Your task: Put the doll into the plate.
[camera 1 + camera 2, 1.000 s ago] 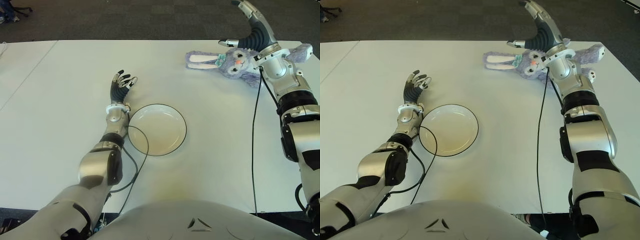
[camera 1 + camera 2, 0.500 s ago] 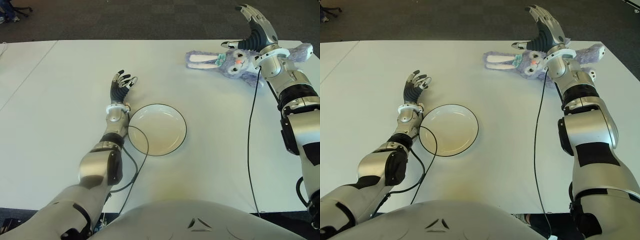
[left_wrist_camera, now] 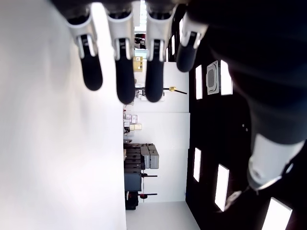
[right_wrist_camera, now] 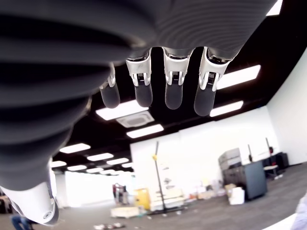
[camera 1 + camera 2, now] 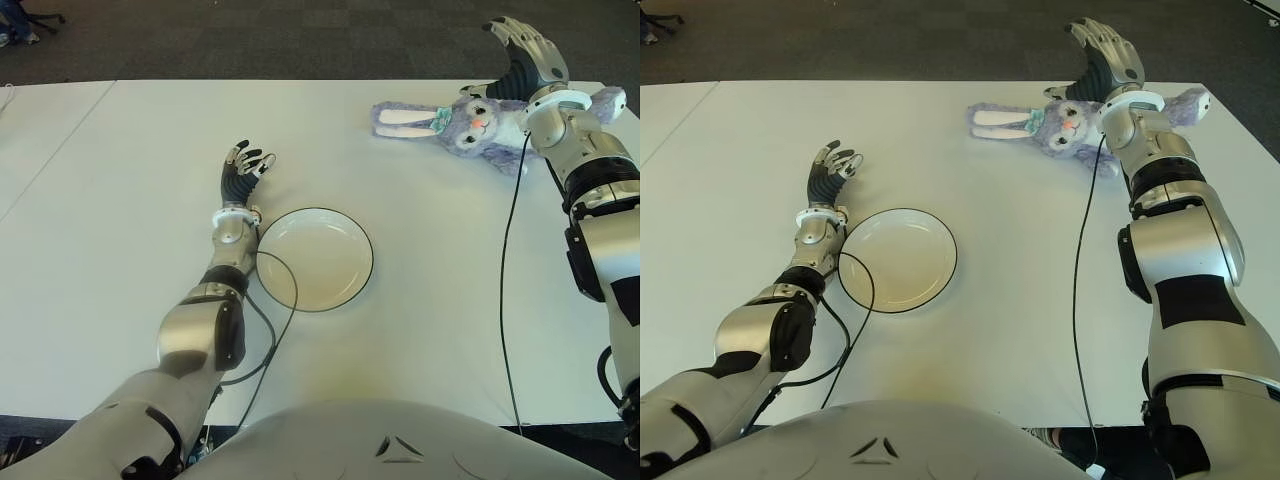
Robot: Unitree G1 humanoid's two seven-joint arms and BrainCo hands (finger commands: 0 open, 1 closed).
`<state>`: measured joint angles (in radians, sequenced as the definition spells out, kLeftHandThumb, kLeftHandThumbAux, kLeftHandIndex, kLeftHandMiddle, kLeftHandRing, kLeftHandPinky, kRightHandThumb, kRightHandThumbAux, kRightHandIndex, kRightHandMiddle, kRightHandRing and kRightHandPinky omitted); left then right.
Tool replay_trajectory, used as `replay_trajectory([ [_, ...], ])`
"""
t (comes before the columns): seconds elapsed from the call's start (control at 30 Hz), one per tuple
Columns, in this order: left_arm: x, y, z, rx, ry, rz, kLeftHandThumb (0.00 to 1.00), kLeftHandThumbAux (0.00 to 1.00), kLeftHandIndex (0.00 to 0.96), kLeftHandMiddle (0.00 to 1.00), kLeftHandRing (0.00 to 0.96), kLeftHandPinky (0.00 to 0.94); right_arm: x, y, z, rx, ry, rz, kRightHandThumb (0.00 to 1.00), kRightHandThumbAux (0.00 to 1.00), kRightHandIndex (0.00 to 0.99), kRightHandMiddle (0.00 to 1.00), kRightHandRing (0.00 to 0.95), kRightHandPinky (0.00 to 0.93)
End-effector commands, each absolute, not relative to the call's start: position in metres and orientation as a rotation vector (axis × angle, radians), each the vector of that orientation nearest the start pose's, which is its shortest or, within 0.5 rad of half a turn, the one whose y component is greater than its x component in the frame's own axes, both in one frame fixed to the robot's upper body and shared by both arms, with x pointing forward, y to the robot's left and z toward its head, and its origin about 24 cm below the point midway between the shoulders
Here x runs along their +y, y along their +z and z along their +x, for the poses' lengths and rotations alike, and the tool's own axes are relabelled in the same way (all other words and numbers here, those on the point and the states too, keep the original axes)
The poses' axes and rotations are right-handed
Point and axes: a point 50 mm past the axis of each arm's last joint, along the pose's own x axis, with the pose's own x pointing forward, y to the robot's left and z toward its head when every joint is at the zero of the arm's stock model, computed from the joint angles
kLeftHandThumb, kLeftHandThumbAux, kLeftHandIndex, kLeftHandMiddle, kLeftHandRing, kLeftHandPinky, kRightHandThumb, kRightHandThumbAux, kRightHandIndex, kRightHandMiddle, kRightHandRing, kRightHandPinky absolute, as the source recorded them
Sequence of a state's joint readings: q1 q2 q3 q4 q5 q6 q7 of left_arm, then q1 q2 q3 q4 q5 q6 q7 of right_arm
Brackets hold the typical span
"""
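A purple plush rabbit doll lies flat near the table's far right edge, its long ears stretched to the left. My right hand is raised over the doll's body, fingers spread and holding nothing; its wrist view shows fingertips against the ceiling and the room beyond. A white plate with a dark rim sits in the middle of the table, with nothing in it. My left hand shows just left of and behind the plate, fingers loosely spread with nothing in them.
The white table spreads wide to the left and front. A black cable hangs from my right forearm across the table. Another cable loops from my left arm over the plate's left rim. Dark carpet lies beyond the far edge.
My right hand has swung to the right and slightly nearer over the doll, its fingers turning from pointing away to a more upright spread. The doll, plate and left hand have not moved.
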<state>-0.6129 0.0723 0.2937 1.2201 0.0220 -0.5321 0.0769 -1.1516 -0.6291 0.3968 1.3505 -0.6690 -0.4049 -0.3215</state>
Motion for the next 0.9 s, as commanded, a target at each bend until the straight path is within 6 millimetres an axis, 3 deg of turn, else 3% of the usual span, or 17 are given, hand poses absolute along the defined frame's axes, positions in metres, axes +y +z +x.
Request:
replay_trajectory([
  [0.03,0.167,-0.093,0.253,0.546,0.204,-0.063,0.000,0.645,0.169,0.276,0.295,0.282,-0.285,0.160,0.392,0.005,-0.138,-1.481,0.157,0.700,0.098,0.068,0.039,0.002],
  [0.4,0.167,-0.093,0.252,0.545,0.210,-0.082,0.000,0.616,0.171,0.269,0.286,0.261,-0.298,0.130,0.382,0.206,-0.096,-1.580,0.191,0.687,0.075,0.036,0.000,0.000],
  [0.9,0.166,-0.093,0.252,0.547,0.201,-0.069,0.000,0.605,0.170,0.281,0.297,0.290,-0.307,0.117,0.375,0.320,-0.075,-1.544,0.208,0.690,0.121,0.013,0.000,0.000],
])
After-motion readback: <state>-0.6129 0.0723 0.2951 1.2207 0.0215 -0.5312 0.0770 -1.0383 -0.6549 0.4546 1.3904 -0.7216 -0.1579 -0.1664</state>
